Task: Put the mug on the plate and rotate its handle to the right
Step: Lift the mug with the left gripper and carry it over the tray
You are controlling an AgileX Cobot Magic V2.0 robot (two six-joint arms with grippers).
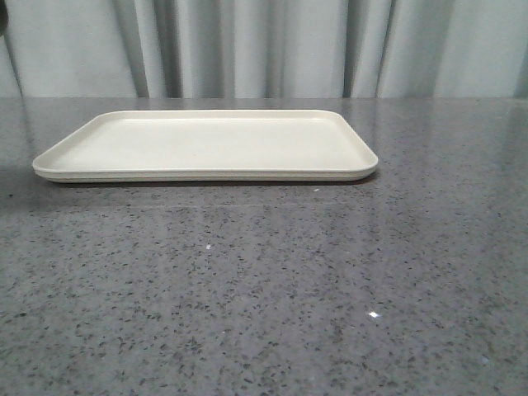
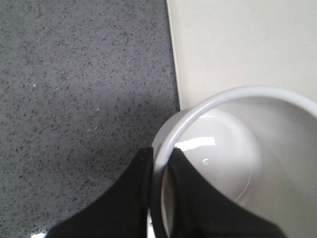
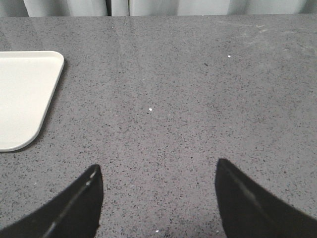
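The cream plate [image 1: 206,144] lies at the far middle of the grey table; its edge also shows in the left wrist view [image 2: 237,44] and a corner in the right wrist view [image 3: 22,94]. In the left wrist view the white mug [image 2: 233,148] is seen from above, over the plate's edge. My left gripper [image 2: 161,161] is shut on the mug's rim, one finger inside and one outside. The handle and the smiley face are hidden. My right gripper [image 3: 158,173] is open and empty above bare table beside the plate. Only a dark sliver of my left gripper shows in the front view, at the top left edge.
The speckled grey table [image 1: 264,289] runs wide in front of the plate. A grey curtain [image 1: 264,45] hangs behind the table's far edge.
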